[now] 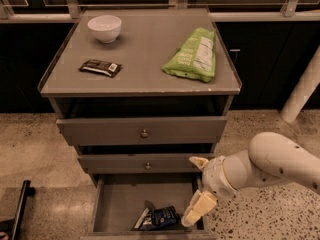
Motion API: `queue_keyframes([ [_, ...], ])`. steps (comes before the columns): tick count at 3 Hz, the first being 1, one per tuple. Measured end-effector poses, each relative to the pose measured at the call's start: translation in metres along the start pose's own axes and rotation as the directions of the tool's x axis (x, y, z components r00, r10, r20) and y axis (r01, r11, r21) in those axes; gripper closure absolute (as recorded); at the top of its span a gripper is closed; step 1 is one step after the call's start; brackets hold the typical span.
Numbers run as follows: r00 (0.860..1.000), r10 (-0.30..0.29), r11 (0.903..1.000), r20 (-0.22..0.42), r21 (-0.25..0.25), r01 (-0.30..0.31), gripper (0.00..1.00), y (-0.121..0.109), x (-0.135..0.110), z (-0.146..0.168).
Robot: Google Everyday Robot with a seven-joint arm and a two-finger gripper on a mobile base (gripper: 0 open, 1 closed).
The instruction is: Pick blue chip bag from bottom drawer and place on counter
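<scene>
The blue chip bag [159, 217] lies flat in the open bottom drawer [112, 204], near its front right, white end to the left. My gripper [196, 186] hangs at the drawer's right edge, just right of and slightly above the bag, not touching it. It is open and empty, with one cream finger up by the middle drawer and the other down over the drawer's right side. The counter [145, 59] is the grey cabinet top above.
On the counter stand a white bowl [104, 28] at the back left, a dark brown bar wrapper [100, 67] at the left and a larger light-green bag [193, 55] at the right. Two upper drawers with round knobs [144, 133] are pulled slightly out. A white post [302, 91] stands at the right.
</scene>
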State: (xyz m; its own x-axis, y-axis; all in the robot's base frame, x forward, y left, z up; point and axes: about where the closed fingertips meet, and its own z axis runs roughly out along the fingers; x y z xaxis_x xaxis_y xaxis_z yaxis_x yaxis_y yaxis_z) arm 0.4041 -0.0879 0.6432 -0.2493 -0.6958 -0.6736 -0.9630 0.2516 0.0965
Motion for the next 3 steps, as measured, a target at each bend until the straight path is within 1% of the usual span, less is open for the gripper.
queue_keyframes([
  [1, 1.0, -0.003, 1.0, 0.004, 0.006, 0.003, 0.0, 0.005, -0.002, 0.004],
  [2, 0.999, 0.046, 0.9976, 0.01, 0.052, -0.046, 0.0, -0.013, 0.046, 0.018],
  [3, 0.994, 0.094, 0.9939, 0.055, 0.053, -0.097, 0.0, -0.045, 0.113, 0.036],
])
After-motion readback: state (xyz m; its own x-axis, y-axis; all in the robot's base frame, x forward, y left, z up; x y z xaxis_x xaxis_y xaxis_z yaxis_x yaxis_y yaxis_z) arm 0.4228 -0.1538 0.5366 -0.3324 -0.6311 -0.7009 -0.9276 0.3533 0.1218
